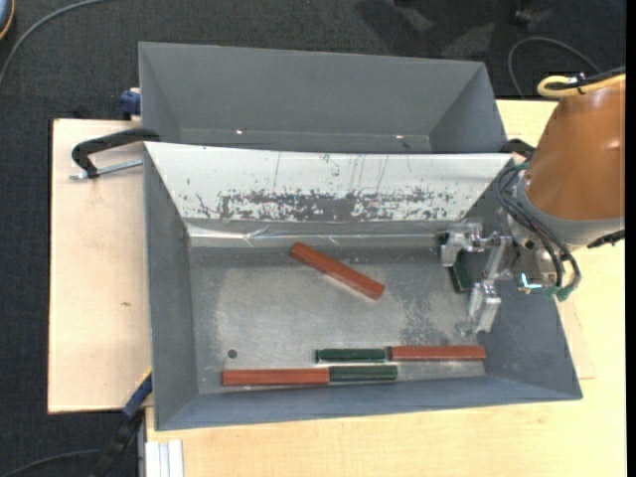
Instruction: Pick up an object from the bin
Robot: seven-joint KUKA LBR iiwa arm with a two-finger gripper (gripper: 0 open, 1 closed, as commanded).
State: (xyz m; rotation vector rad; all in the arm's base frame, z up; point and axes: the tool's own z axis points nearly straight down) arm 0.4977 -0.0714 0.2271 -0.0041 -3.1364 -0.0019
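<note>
Six slim bars are seen on the floor of the grey metal bin [167, 296]. At the near left, a long red-brown bar [275, 376] is laid along the foot of the near wall. Further right and toward the far side, a slanted red-brown bar [338, 269] is set well apart from the rest. Two dark green bars [351, 355] are then found by the near wall, one just beside the other, with a short red-brown bar [437, 352] lined up to their right. The gripper [485, 314] is poised at the right, by a third dark green bar. Whether the claw is open or closed cannot be told, and nothing is seen held in it.

The short red-brown bar is judged stiff, light and smooth-sided. It would best be taken across its narrow width, near the middle, so that tipping is avoided. On the hard, scuffed metal floor it may be pushed aside easily. Room is limited by the near wall and the green neighbour.
</note>
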